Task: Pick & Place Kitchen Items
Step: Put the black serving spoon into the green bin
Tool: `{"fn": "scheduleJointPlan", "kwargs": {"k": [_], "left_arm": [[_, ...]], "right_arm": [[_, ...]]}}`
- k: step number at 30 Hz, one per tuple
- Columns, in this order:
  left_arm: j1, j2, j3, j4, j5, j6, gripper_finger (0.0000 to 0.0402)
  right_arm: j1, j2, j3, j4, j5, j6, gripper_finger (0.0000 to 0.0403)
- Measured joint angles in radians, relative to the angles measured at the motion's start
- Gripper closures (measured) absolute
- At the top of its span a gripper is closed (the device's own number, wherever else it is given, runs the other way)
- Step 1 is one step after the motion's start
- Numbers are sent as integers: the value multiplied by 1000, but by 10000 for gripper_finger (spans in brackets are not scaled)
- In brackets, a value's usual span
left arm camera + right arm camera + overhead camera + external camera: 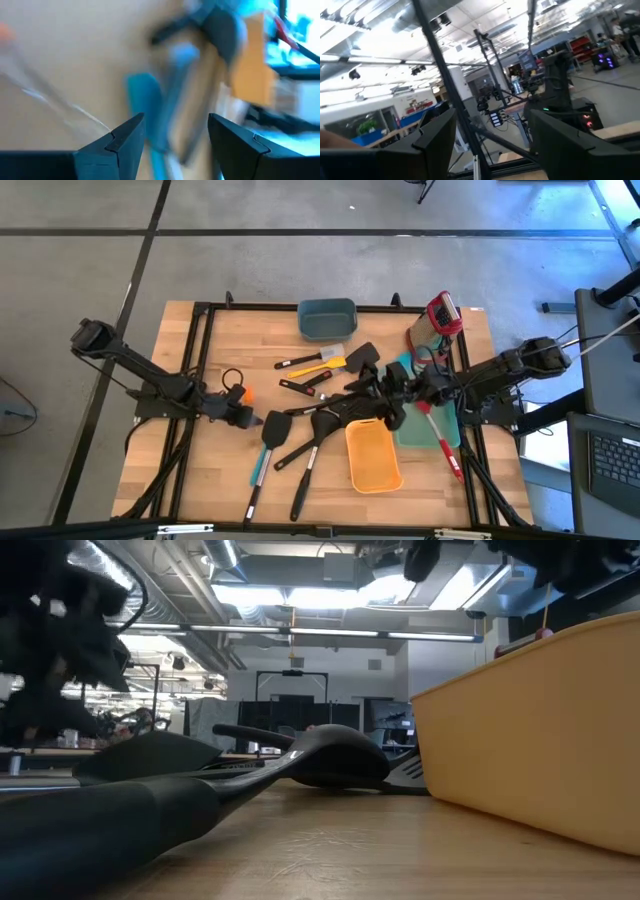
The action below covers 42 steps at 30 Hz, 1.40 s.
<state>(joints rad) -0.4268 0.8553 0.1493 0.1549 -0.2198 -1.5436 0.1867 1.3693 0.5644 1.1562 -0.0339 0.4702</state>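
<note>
High view: I see black turners (277, 427), ladles and teal-handled utensils (258, 470) heaped mid-counter (200, 480). No writing is legible. Both grippers, left (252, 420) and right (372, 388), have fingers spread, empty.

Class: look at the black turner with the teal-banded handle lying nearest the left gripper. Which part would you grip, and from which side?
Grip the turner at mid-handle, probably from straight above. The handle lies flat on bare wood, clear of the pile, whereas its broad head sits beside the open left gripper and is too wide and flat to pinch.
</note>
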Motion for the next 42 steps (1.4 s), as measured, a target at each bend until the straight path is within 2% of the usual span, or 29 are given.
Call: {"fn": "scheduleJointPlan", "kwargs": {"k": [6,12,14,16,20,23,29,33,42], "left_arm": [[-107,0,0,264,-12,1,192],[-229,16,10,480,-218,-2,192],[-260,30,44,494,-278,40,192],[-281,52,80,494,-293,66,192],[-304,127,152,493,-262,72,192],[-324,192,191,489,-182,52,192],[-396,335,224,457,-97,-136,192],[-438,436,276,428,-33,-198,192],[-399,586,402,368,41,-126,192]], "right_arm": [[-46,0,0,-8,-35,20,151],[-82,0,0,-10,-94,48,151],[-90,0,0,-8,-126,57,151],[-93,0,0,-8,-135,58,151],[-95,0,0,-8,-135,74,151],[-95,0,0,-8,-136,76,151],[-95,0,0,-9,-138,143,151],[-95,0,0,-12,-138,175,151],[-95,0,0,-21,-135,198,151]]}}
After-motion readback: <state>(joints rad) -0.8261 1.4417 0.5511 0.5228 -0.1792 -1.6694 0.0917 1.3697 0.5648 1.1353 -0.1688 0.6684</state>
